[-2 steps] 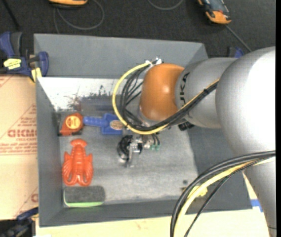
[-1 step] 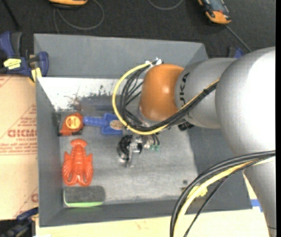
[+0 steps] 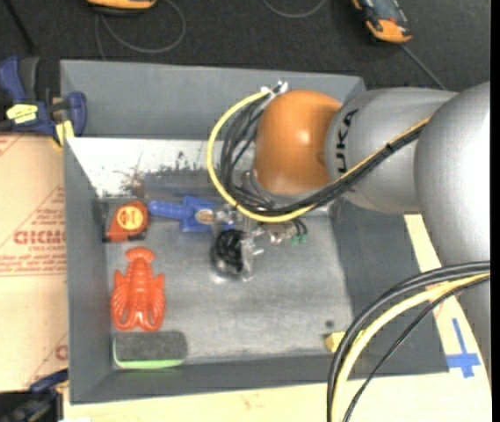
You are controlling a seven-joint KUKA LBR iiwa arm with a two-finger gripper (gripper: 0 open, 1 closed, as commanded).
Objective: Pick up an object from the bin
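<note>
While the orange wrist cover hid much of the tool, the gripper hung low over the middle of the grey bin. Open or closed? It could not be told from this angle, and the dark lump right under it might have been the gripper's own parts or a thing of the bin; that too stayed unclear. Nothing could be called held. The closest candidate was the blue tool, lying just to the left of the gripper and a little farther back. Its long axis ran left to right, with its right end almost beneath the wrist. That looked like the key relation: a pick there would probably want a small shift left and far, closing across the narrow width of the blue tool, not along it. Further left, touching or nearly touching its left end, sat the orange tape measure. The orange toy lobster lay well to the left, its length running near to far, and the green-edged sponge rested at the near wall, both well apart from the gripper.
</note>
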